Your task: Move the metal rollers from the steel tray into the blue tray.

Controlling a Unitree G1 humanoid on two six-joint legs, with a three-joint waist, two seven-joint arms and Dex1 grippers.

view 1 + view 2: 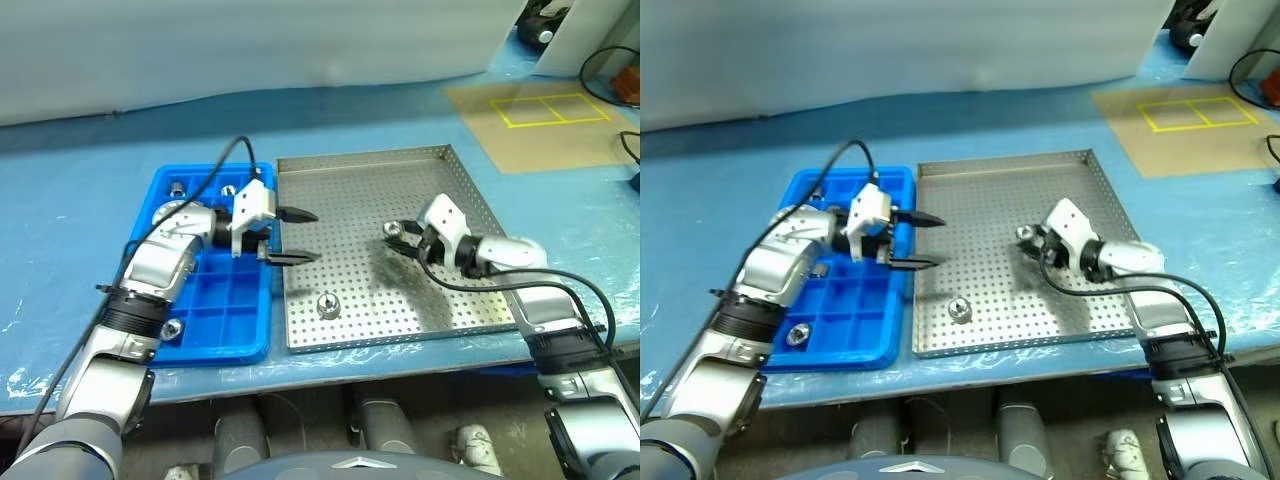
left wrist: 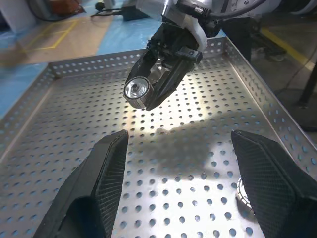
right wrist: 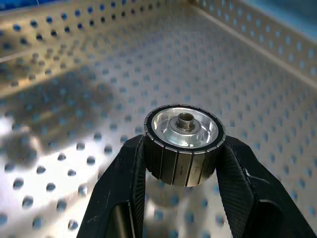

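I hold a roller (image 3: 183, 144) clamped in my right jaws at centre frame above the steel tray (image 1: 440, 310); left jaws apart by the blue tray (image 1: 210, 335); another roller (image 1: 326, 305) lies lower centre.

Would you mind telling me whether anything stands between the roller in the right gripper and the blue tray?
Yes: the left gripper, open, hangs over the steel tray's left edge, right between the held roller in the right gripper and the blue tray.

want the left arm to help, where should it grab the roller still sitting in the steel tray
The loose roller stands upright on its wider base in the steel tray. Come from above and pinch its round side wall; open tray floor surrounds it.
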